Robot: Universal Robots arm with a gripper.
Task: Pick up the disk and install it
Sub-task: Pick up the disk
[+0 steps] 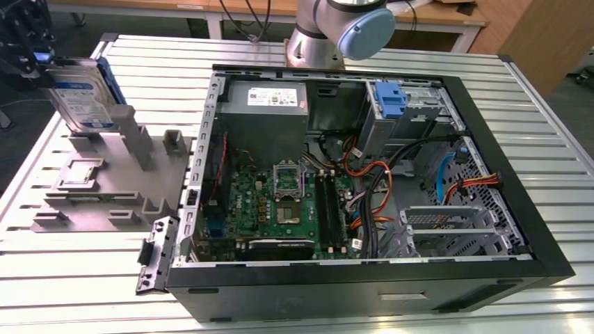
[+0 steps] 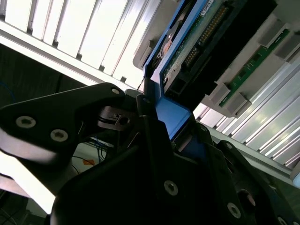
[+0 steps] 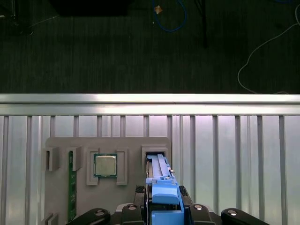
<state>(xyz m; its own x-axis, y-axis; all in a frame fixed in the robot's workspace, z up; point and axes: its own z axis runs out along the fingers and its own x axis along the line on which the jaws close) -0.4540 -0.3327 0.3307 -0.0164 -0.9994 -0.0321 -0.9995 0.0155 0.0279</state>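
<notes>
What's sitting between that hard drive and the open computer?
In the exterior view, the upright posts of the grey holder block and a strip of bare slatted table lie between the disk and the computer case.

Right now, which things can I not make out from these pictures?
1. Lower edge of the disk: exterior view, the grey holder block hides it, so I cannot tell if it sits in its slot.
2. The gripper, shut on the disk in the second wrist view: the exterior view's left edge cuts it off.
3. Inside of the drive bay: exterior view, the blue bracket hides it.
</notes>
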